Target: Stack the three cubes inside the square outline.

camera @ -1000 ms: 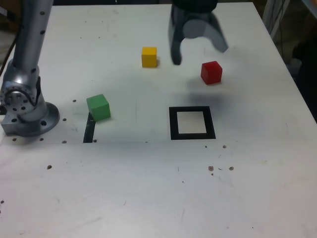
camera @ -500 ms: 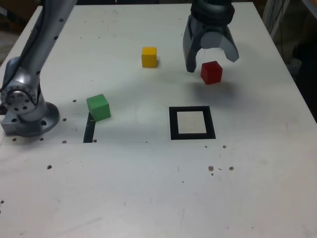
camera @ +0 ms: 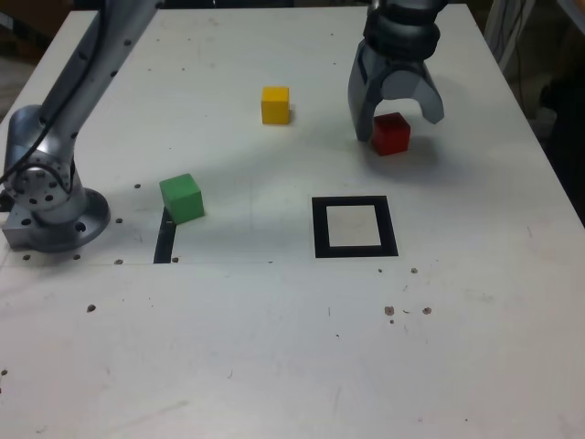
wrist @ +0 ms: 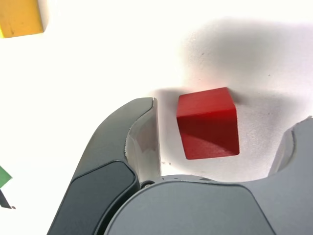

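Red cube (camera: 391, 134) between open pincer (camera: 399, 130) tips

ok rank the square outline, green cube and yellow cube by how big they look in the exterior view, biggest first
1. square outline
2. green cube
3. yellow cube

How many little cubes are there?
3: the red cube by the gripper, the yellow cube on the table's far part, the green cube at the thin black strip's end.
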Available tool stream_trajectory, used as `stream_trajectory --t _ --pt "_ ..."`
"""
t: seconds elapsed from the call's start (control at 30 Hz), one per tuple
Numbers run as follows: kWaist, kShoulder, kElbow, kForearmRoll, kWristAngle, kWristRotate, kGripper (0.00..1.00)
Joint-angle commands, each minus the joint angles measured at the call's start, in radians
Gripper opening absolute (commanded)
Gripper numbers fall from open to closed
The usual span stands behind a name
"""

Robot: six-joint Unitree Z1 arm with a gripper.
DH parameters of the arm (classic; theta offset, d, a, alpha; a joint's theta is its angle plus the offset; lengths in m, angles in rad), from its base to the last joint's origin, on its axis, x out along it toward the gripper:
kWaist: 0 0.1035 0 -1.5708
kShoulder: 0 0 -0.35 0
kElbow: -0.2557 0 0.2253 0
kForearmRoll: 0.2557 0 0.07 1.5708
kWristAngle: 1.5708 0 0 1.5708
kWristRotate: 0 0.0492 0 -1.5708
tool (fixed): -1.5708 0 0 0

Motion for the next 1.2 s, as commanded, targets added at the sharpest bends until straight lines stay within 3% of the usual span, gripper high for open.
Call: stream_trajectory --t 0.0,0.3,0.53,0.73,0.97,1.17 --pt "0.002 0.006 0.004 -0.004 -0.002 -0.003 0.80" --pt "0.002 0.007 0.032 -0.034 -0.003 -0.025 0.45" --pt "0.002 0.009 0.072 -0.089 0.001 -0.029 0.41" --pt "0.002 0.003 0.078 -0.082 0.001 -0.032 0.33" --pt "-0.015 -0.036 0.049 -0.020 0.010 -0.028 0.31" --pt "-0.102 -0.118 0.027 0.078 0.011 -0.031 0.30"
